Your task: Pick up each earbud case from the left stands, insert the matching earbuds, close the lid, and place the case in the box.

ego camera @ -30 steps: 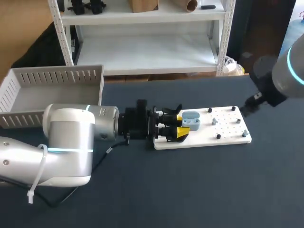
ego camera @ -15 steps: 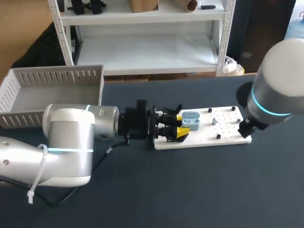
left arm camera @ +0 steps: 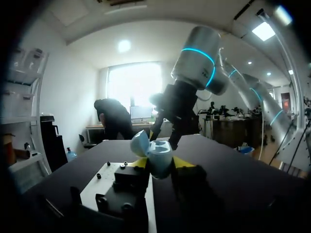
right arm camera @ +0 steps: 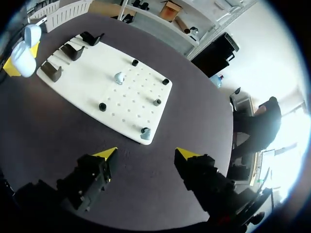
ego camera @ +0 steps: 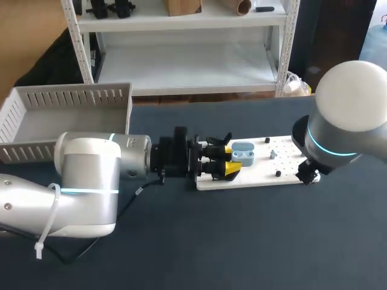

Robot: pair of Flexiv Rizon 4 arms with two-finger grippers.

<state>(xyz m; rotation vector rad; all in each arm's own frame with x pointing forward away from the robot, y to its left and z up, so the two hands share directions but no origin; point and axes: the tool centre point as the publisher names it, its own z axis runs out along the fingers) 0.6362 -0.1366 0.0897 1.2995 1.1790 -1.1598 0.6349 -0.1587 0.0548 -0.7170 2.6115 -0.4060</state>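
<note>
My left gripper is shut on a light blue earbud case with its lid up, held over the left part of the white board. In the left wrist view the case sits between the yellow tips. My right gripper stands open above the table, just off the board's right end, nothing between its fingers. One grey-blue earbud lies near that edge, another earbud mid-board. In the head view my right arm hides part of its own gripper; one earbud shows.
The grey slatted box stands at the back left of the table. Black stands line the board's left end and small black pegs dot its right part. Dark table surface lies in front of the board.
My right arm has swung in from the far right edge and now hangs over the board's right end. The left arm and the case have stayed put.
</note>
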